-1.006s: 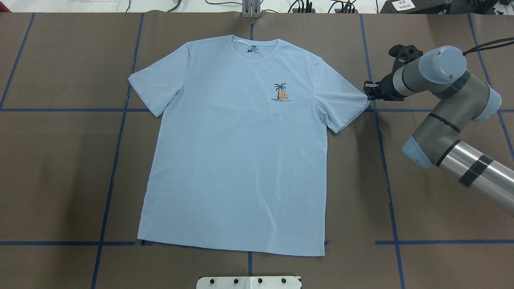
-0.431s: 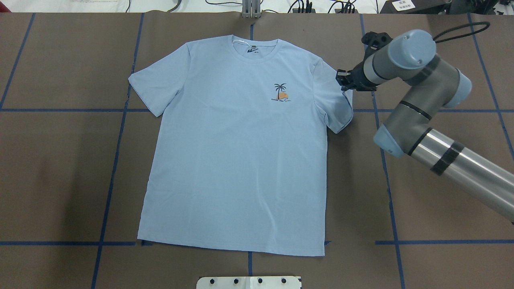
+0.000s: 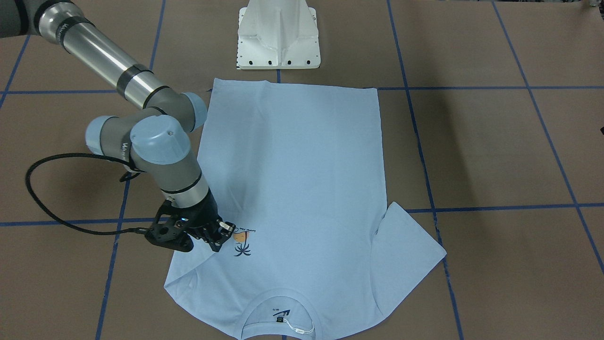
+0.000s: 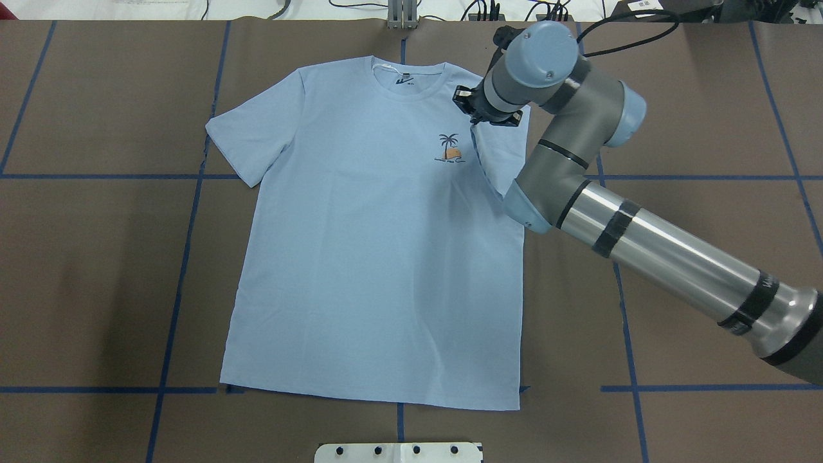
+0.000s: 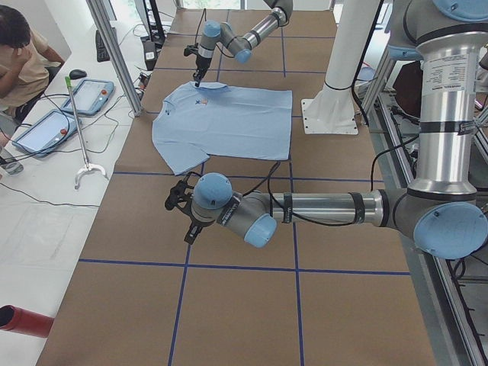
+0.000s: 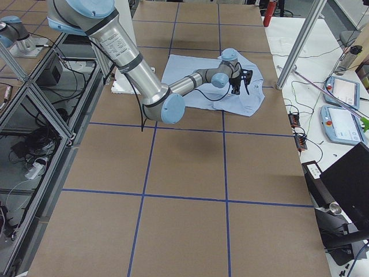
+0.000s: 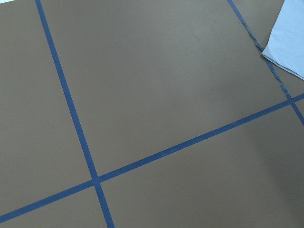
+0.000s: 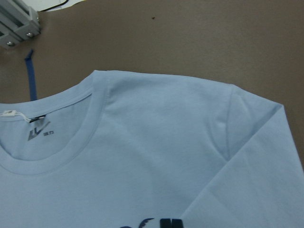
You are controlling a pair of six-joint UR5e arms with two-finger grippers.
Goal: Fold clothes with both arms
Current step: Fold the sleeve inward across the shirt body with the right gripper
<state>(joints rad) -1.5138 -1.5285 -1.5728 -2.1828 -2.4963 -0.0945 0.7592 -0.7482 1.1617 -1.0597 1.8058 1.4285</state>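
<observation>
The light blue T-shirt lies flat, front up, collar at the far edge. My right gripper is shut on the shirt's right sleeve. It holds the sleeve folded inward over the chest, just beside the palm print. The front-facing view shows the right gripper low over the print. The other sleeve lies spread flat. My left gripper shows only in the left side view, high over bare table near the shirt. I cannot tell whether it is open or shut.
The white pedestal base stands at the near edge behind the hem. A black cable loop hangs off the right arm. Blue tape lines cross the brown table. An operator sits beyond the far edge.
My right gripper has moved left from the outer edge of the right sleeve to over the chest. The sleeve came with it and is now folded onto the shirt.
</observation>
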